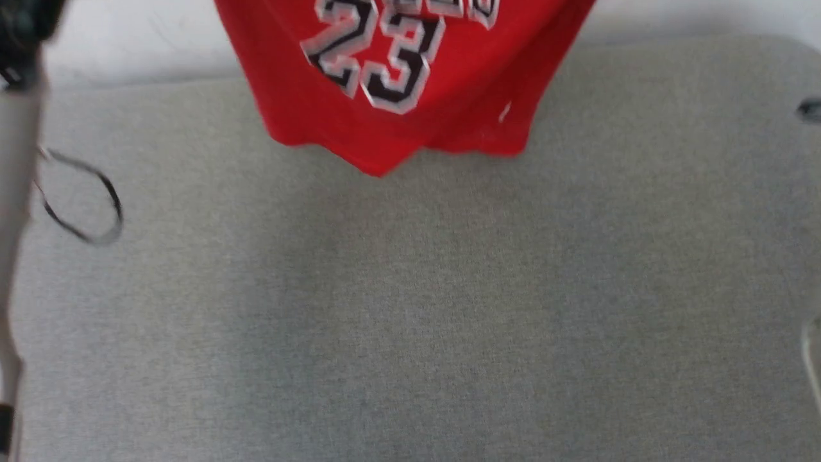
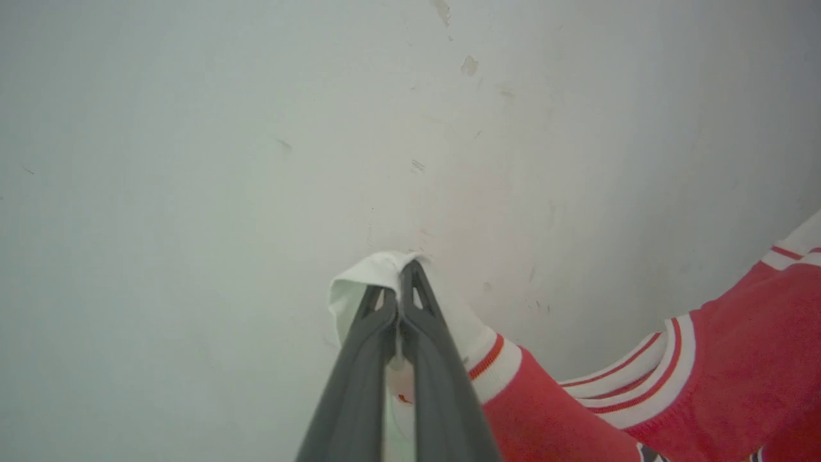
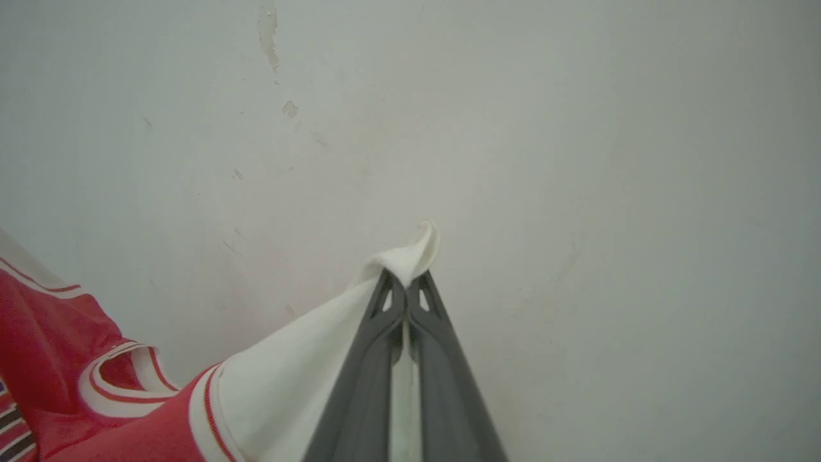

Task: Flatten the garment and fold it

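The garment (image 1: pixel 397 77), a red jersey printed with a black, white-outlined "23", hangs down from the top of the head view, its hem just above the grey surface (image 1: pixel 410 308). In the left wrist view my left gripper (image 2: pixel 404 276) is shut on a white sleeve of the garment (image 2: pixel 705 359), whose red body and striped collar trail off to the right. In the right wrist view my right gripper (image 3: pixel 405 282) is shut on the other white sleeve of the garment (image 3: pixel 276 378), and the red body hangs at the lower left. Both grippers point at a pale wall.
A pale forearm (image 1: pixel 16 192) stands along the head view's left edge with a black cable loop (image 1: pixel 83 199) beside it. The grey fabric-covered surface spreads wide below the hem. A small dark object (image 1: pixel 809 110) sits at its far right edge.
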Controlling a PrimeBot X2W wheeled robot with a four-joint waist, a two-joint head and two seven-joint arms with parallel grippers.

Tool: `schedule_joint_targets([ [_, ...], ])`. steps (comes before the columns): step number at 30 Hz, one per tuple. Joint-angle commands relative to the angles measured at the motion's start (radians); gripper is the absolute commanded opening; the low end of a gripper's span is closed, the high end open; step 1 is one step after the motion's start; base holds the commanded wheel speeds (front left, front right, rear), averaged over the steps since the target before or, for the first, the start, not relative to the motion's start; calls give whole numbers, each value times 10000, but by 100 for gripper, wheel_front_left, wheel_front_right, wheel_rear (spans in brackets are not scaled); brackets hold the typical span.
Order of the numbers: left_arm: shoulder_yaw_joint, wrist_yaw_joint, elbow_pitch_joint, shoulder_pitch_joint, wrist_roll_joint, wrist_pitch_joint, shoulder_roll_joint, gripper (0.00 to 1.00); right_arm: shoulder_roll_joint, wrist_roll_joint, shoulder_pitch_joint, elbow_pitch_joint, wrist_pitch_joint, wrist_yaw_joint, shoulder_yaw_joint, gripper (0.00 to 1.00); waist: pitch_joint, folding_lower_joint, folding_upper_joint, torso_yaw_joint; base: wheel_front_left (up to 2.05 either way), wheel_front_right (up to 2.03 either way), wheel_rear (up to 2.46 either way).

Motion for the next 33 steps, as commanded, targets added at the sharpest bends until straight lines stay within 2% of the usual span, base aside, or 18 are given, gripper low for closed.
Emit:
schedule_joint_targets([
  [1,20,-57,102,-693,306,-299,96,0,-32,-288,-734,278,-95,-9,57,0,1340,-2,-1,-208,0,0,0],
  [5,237,-122,541,-2077,712,-1321,-29,0,-267,-1049,-2260,1002,-662,-9,60,0,2491,-2,-1,-170,0,0,0],
  [10,427,-247,1398,-3525,882,-2258,-324,0,-267,-1731,-3846,1915,-1442,-9,-334,0,3554,-2,-1,-75,0,0,0],
  [18,811,-492,2201,-4903,968,-4171,-607,0,-362,-2509,-5245,2763,-2571,-9,-563,0,4601,-2,-1,27,0,0,0],
  [23,942,-937,2383,-5095,818,-5233,-706,0,-440,-2619,-5601,3033,-3126,-9,-439,0,5272,-2,-1,113,0,0,0],
  [28,980,-1494,2512,-4783,549,-5698,-686,0,-622,-2364,-5545,3202,-3526,-9,-89,0,5782,-2,-1,151,0,0,0],
  [33,1310,-1849,2160,-3848,66,-6062,-798,0,-800,-1667,-4777,3039,-4005,-9,424,0,5697,-2,-1,184,0,0,0],
])
